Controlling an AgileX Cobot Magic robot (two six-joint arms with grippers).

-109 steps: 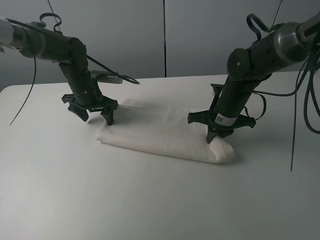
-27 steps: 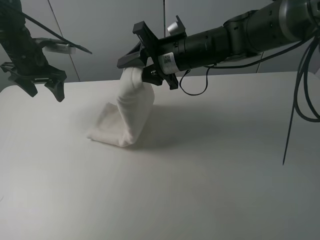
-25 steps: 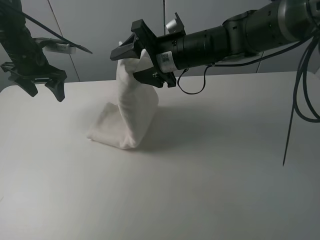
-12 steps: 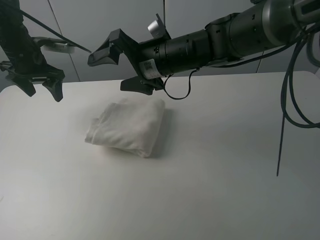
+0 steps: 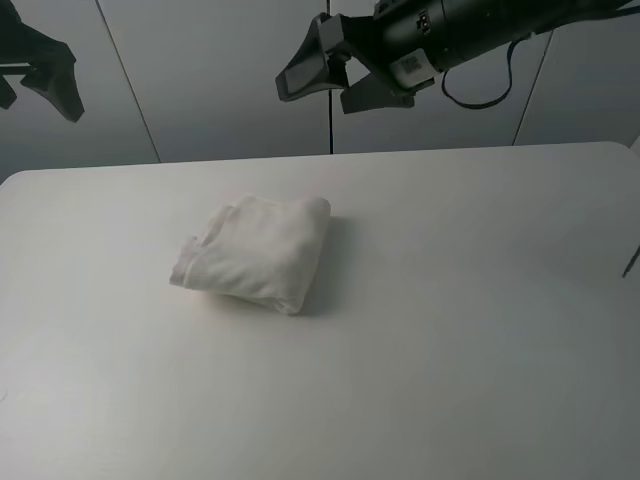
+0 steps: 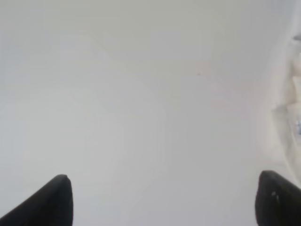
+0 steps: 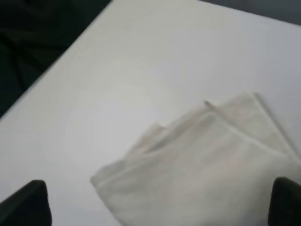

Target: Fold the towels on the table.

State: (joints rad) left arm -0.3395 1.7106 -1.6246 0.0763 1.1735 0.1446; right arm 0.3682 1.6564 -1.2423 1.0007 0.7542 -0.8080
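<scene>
The white towel (image 5: 257,252) lies folded into a thick small bundle on the white table (image 5: 460,300), left of the middle. It also shows in the right wrist view (image 7: 207,165), and its edge shows in the left wrist view (image 6: 289,113). My right gripper (image 5: 325,78) is open and empty, raised high above the table behind the towel. My left gripper (image 5: 40,80) is raised at the far left, only partly in frame. In the left wrist view its fingertips (image 6: 56,200) stand wide apart with nothing between them.
Grey wall panels stand behind the table. The table's far edge (image 5: 200,163) runs behind the towel, and its edge shows in the right wrist view (image 7: 61,61). A dark cable (image 5: 632,258) hangs at the far right.
My right gripper carried the towel's right end over to the left, let it go and drew up and back to the right. The towel lies folded. My left gripper rose.
</scene>
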